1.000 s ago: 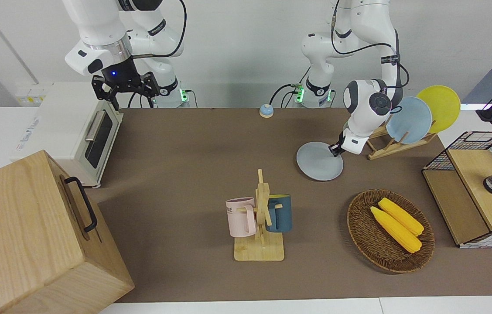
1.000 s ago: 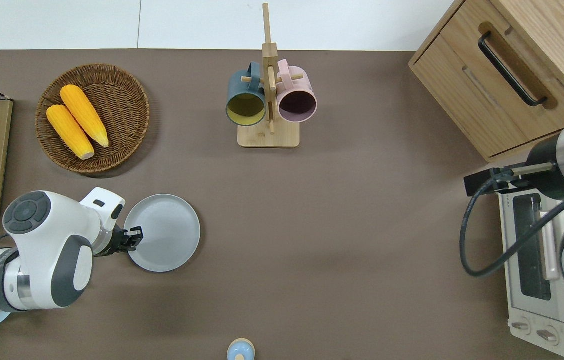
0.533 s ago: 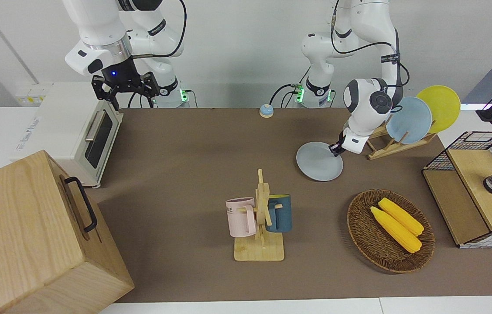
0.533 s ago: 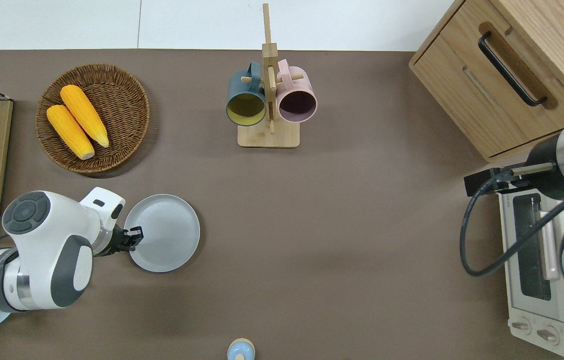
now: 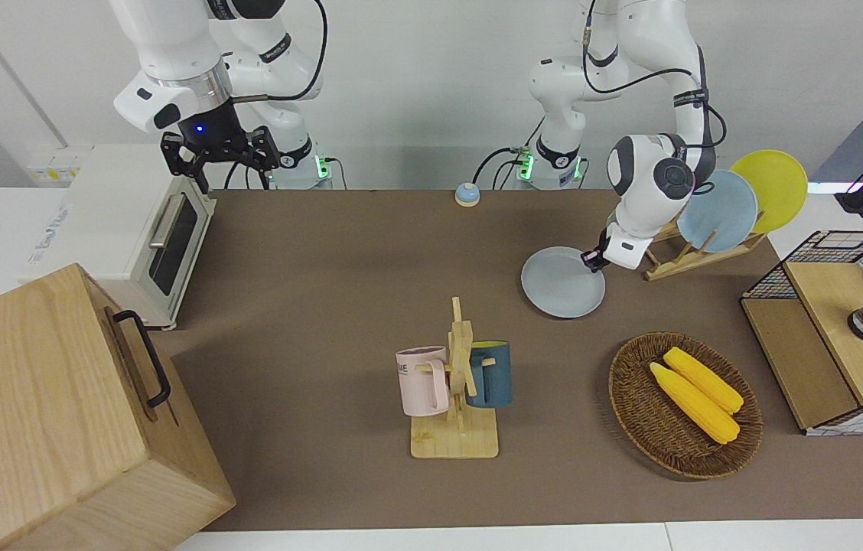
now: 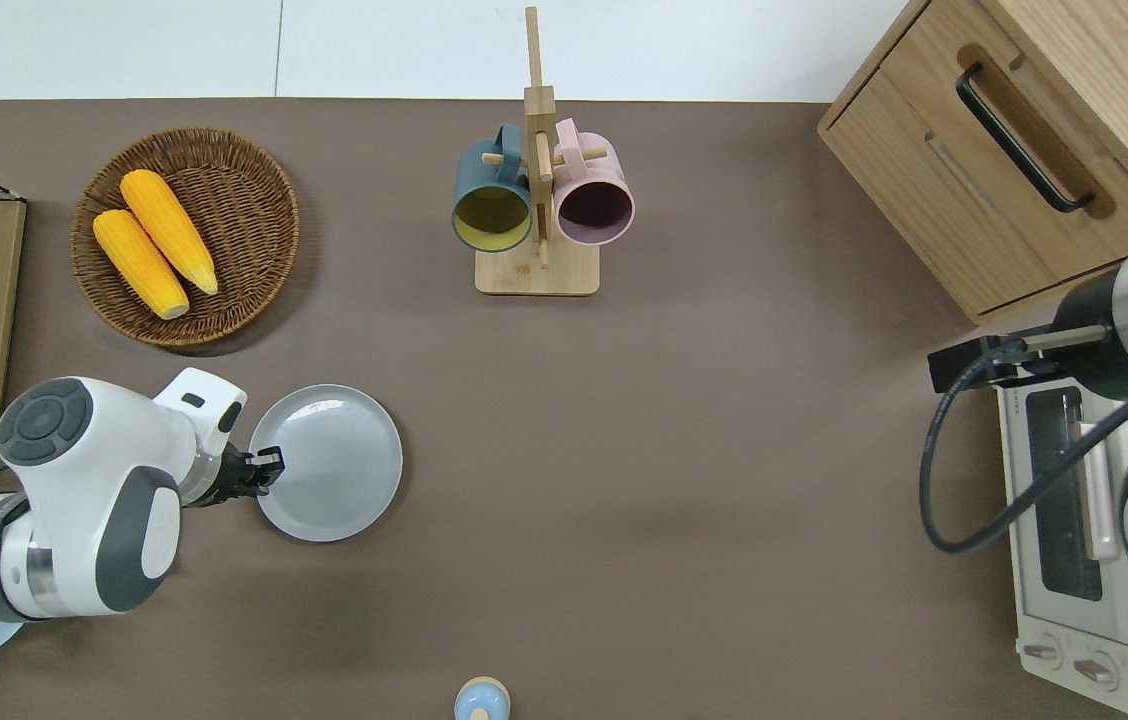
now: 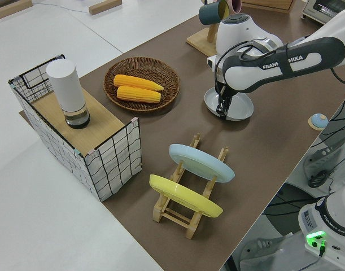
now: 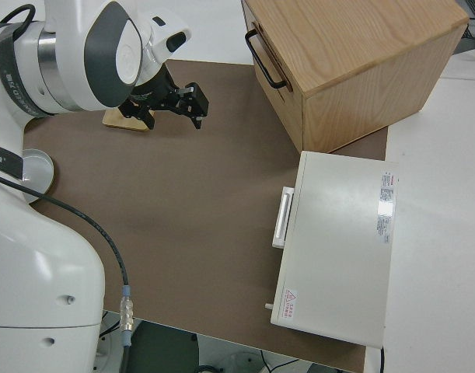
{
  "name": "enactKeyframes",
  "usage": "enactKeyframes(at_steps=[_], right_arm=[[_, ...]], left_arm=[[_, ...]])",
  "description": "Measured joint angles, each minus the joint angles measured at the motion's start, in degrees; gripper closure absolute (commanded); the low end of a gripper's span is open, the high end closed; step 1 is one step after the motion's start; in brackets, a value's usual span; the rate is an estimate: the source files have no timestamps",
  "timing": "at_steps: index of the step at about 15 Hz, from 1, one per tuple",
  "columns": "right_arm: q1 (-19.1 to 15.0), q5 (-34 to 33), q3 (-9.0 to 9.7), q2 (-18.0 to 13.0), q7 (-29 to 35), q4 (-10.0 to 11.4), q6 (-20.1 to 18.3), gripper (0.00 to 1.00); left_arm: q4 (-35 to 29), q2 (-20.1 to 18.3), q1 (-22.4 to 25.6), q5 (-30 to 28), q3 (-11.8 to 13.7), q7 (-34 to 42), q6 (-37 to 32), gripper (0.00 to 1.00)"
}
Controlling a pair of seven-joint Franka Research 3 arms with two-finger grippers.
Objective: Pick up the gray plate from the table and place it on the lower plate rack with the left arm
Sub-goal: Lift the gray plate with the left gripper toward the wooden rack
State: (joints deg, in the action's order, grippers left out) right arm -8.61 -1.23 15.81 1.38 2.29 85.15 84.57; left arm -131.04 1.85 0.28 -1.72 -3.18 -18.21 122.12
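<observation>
gripping the gray plate (image 6: 329,463) by its rim, left tool (image 6: 261,471) clamped; right arm parked.

Tight squeeze at the left arm's end of the table, wide open in the middle

The left claw (image 6: 266,470) sits at the rim of the gray plate (image 6: 334,465), and the lower plate rack (image 5: 695,256) is just beside it, already carrying a light blue plate (image 5: 722,210) and a yellow plate (image 5: 772,187), with a bare peg slot on the side toward the gray plate. Farther from the robots, the wicker basket (image 6: 254,180) with corn and the wire crate (image 5: 837,252) box that end in. Bare brown table (image 6: 674,450) stretches toward the mug tree (image 6: 536,190).
</observation>
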Motion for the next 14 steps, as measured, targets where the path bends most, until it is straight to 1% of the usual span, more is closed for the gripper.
enactKeyframes(at_steps=[3, 6, 9, 12, 14], right_arm=[[0.0, 0.0, 0.0, 0.0, 0.0, 0.0, 0.0, 0.017], [0.0, 0.0, 0.0, 0.0, 0.0, 0.0, 0.0, 0.017], [0.0, 0.0, 0.0, 0.0, 0.0, 0.0, 0.0, 0.017], [0.0, 0.0, 0.0, 0.0, 0.0, 0.0, 0.0, 0.017], [0.0, 0.0, 0.0, 0.0, 0.0, 0.0, 0.0, 0.017]], left_arm=[[3.52, -0.13, 0.08, 1.46, 1.39, 0.1, -5.73, 1.0], [9.13, -0.41, 0.12, 7.65, 1.8, -0.21, -15.01, 1.0], [14.03, -0.72, 0.14, 11.76, 1.88, -0.76, -22.49, 1.0], [19.12, -1.52, 0.1, 18.46, 1.52, -3.98, -31.07, 1.0], [20.57, -1.61, 0.08, 22.74, 1.28, -4.38, -34.1, 1.0]])
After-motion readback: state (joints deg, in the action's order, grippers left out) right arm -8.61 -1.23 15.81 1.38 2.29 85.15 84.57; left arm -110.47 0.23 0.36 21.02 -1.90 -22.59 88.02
